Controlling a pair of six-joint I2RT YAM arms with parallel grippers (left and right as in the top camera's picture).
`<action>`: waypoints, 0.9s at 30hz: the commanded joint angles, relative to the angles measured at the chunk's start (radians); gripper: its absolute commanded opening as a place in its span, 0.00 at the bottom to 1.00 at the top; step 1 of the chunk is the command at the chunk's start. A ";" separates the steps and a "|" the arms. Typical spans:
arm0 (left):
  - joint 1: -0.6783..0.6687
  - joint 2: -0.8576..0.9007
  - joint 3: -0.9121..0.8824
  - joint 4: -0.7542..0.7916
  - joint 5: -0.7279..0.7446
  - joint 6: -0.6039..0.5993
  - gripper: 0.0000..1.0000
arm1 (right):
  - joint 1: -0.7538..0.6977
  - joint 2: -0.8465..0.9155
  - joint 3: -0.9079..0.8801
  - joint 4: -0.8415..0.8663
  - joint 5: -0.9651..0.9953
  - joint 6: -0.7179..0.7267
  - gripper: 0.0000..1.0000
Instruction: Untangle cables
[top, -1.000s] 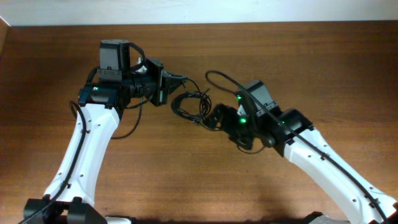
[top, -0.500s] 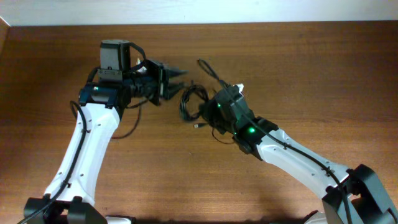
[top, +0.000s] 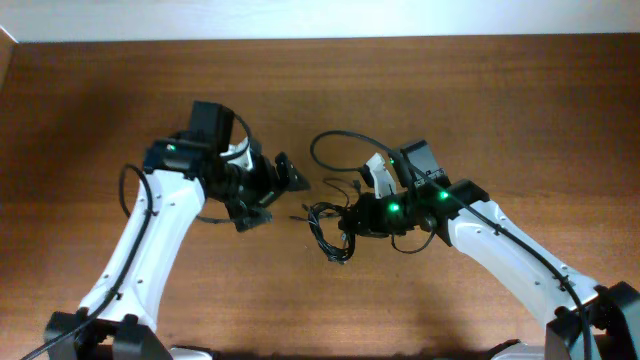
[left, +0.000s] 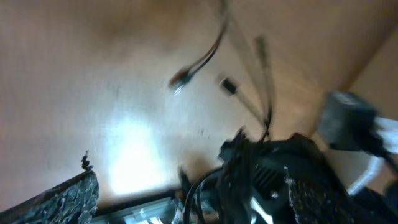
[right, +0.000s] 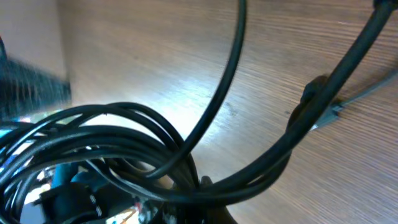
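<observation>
The cables are a bunch of thin black cords in loose loops held above the wooden table, with one longer loop arching toward the back. My right gripper is shut on the right side of the bunch. Its wrist view is filled with the looped cables, pinched at the bottom of the frame by the right gripper. To the left of the bunch, my left gripper is wide open and holds nothing. Its blurred wrist view shows the open left gripper, two small plug ends and the bunch ahead.
Thicker black arm cables trail beside the left arm. The bare wooden table runs back to a pale wall edge.
My left gripper has let go of the cables, opened wide and swung toward the front. My right gripper has shut on the bunch.
</observation>
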 joint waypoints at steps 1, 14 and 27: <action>-0.044 -0.001 -0.107 0.006 0.047 -0.303 0.99 | -0.003 -0.023 0.005 -0.027 0.059 -0.021 0.04; -0.044 -0.001 -0.166 0.317 -0.045 -0.556 0.00 | 0.000 -0.023 0.006 -0.121 0.054 -0.022 0.04; -0.037 -0.001 -0.166 0.150 -0.231 -1.115 0.23 | 0.095 -0.023 0.095 -0.325 -0.037 -0.363 0.71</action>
